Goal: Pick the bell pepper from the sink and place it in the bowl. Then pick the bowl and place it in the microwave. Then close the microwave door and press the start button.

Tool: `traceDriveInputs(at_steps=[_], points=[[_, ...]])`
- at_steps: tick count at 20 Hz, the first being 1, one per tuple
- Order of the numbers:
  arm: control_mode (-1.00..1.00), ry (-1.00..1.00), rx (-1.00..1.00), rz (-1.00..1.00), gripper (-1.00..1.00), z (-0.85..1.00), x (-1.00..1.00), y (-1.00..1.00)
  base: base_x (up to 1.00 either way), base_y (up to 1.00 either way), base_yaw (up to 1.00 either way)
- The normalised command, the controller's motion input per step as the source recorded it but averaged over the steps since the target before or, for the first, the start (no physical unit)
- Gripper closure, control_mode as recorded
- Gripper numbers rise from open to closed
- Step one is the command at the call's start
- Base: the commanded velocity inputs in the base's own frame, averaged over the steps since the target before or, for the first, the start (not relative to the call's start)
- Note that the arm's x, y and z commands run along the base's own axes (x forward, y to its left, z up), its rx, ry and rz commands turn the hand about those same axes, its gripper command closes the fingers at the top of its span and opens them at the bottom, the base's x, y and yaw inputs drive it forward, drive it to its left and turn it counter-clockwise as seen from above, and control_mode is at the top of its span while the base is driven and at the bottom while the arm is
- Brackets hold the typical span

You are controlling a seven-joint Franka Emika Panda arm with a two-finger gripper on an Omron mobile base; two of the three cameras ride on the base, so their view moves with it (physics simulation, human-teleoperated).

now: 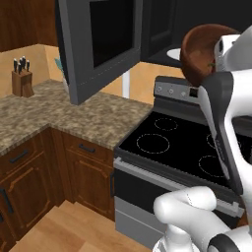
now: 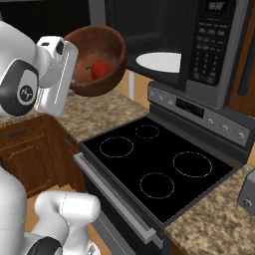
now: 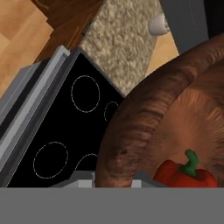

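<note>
- Brown, wood-grained bowl [image 2: 99,57] is up in the air over the stove's left side, just short of the microwave [image 2: 209,50], tipped so its mouth faces sideways, with the bell pepper [image 2: 99,69] resting inside against the lower wall.
- Bowl looks stiff and fairly light; its wall is thick and rounded, so the rim is the sensible hold, and a pinch there lets the load swing. Judged from the tilt, levelling it matters.
- Pepper is small, smooth and round, free to roll; in the hand view it sits low in the bowl [image 3: 144,127], red with a green stem [image 3: 190,159].
- Pincer [image 3: 114,184] appears clamped on the bowl's rim, 1 tip each side of the wall, jaws only narrowly apart.
- White turntable plate [image 2: 159,62] lies in the open cavity, well clear, the likely set-down spot.
- Microwave door [image 1: 101,47] stands swung open to the left, over the desk [image 1: 59,115]; it borders the approach and could be clipped by the arm.
- Black stove top [image 2: 154,164] with 4 ring marks lies below; its control panel [image 2: 199,112] rises under the cavity's front edge, a lip to clear.
- Knife block [image 1: 22,78] stands far off on the desk.
</note>
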Motion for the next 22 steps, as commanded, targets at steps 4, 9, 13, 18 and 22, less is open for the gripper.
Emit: traceDriveInputs(at_steps=[4, 9, 13, 18, 22], points=[[-1.00, -0.04, 0.00, -0.08, 1.00, 0.05, 0.39, -0.05, 0.00, 0.00, 0.00], [-1.00, 0.00, -0.02, -0.12, 1.00, 0.01, 0.61, -0.20, 0.00, 0.00, 0.00], [-1.00, 0.02, -0.02, -0.07, 1.00, 0.08, 0.84, -0.22, 0.00, 0.00, 0.00], [-1.00, 0.00, 0.00, 0.00, 1.00, 0.12, 0.76, -0.31, 0.00, 0.00, 0.00], [-1.00, 0.00, 0.00, 0.00, 1.00, 0.16, 0.67, -0.33, 0.00, 0.00, 0.00]])
